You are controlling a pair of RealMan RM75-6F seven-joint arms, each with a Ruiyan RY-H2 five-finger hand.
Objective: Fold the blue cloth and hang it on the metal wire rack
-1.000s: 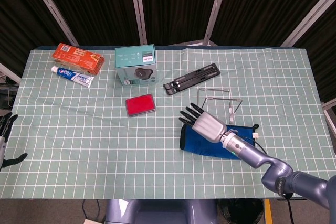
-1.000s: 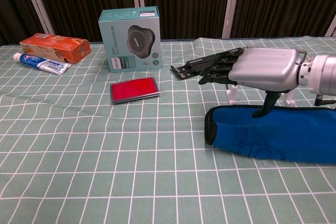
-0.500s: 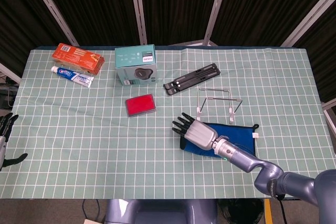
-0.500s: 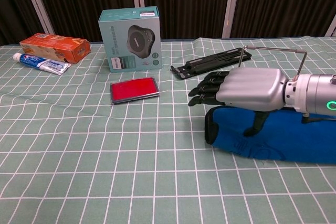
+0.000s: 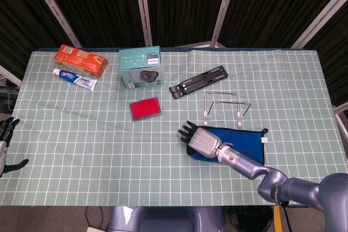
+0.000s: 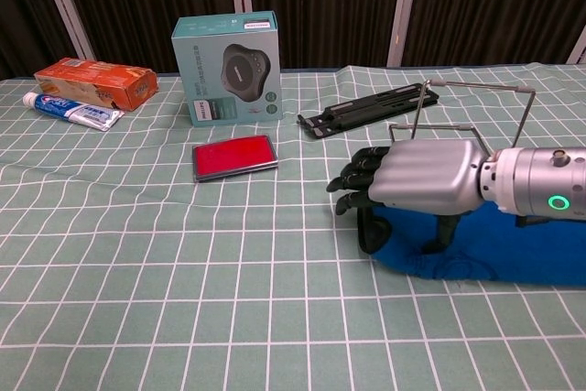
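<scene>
– Chest view: where's the blue cloth (image 6: 513,258)?

– On the table, just in front of the metal wire rack (image 6: 472,109). The right hand (image 6: 423,176) rests on its left end, fingers curled, gripping nothing I can confirm.

– Next?

– Probably pinch that edge and fold.

Head looks down; chest level, nearer (same table (image 5: 65,129)).

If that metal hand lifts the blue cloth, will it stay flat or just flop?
It will probably flop: the blue cloth lies limp on the table with soft, rounded folded edges. It looks light, so the right hand above it should lift it easily. Draped on the thin wire rack, it will likely sag on both sides.
</scene>
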